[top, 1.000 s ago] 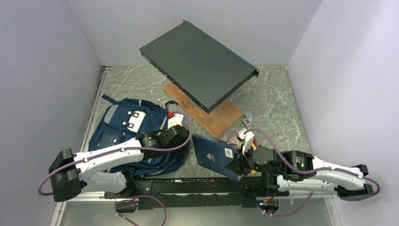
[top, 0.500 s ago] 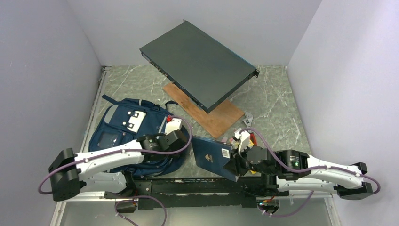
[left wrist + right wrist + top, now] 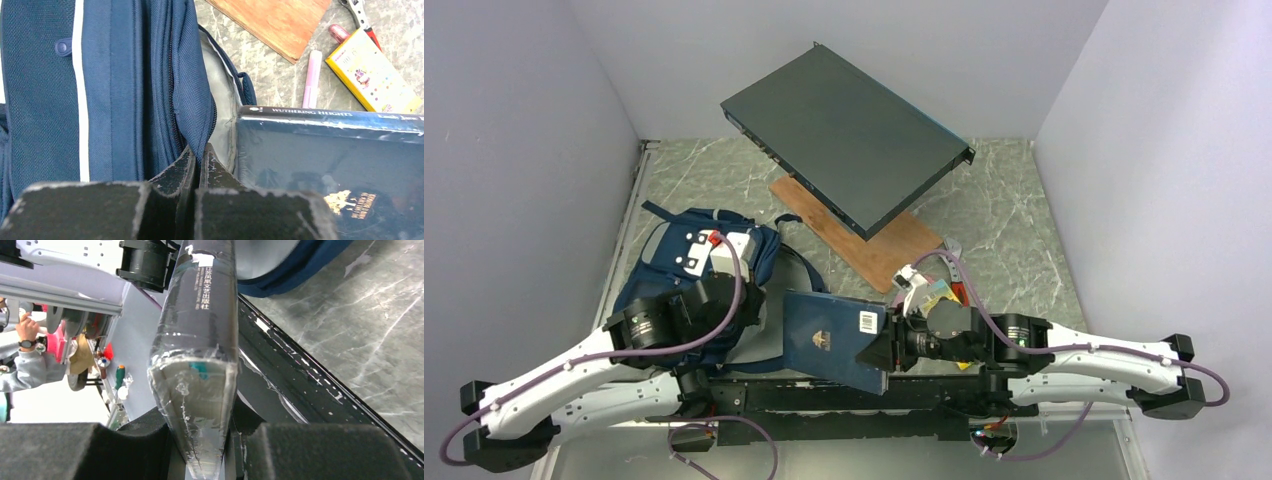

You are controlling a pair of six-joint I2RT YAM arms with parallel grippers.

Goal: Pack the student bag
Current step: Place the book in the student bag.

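So the student bag (image 3: 646, 283) is lying flat on the left side of the marbled green counter (image 3: 1009, 205), close to the left wall. Its main compartment is gaping open toward the right, and you can see the grey lining inside.

The left claw (image 3: 200, 152) is pressed together on the blue fabric lip of that opening. In the left wrist view the two fingers have basically no gap, just the edge of the flap pinched between them.

The right claw (image 3: 204, 440) is clamped on a dark blue hardcover book (image 3: 829, 340), one finger on each cover, gripping it at the bottom end. The book is wrapped in shiny plastic and the spine reads "Wuthering Heights". It's held off the counter at a tilt, with its left edge right at the mouth of the bag, next to the grey lining. Can't tell if it's actually touching the lining or just beside it.

Other stuff: a wooden board (image 3: 869, 240) sits mid-counter with a big flat black box (image 3: 844, 135) resting on it at an angle. A pink marker (image 3: 314, 75) and a yellow box (image 3: 372, 75) lie on the counter just right of the board, behind the book.
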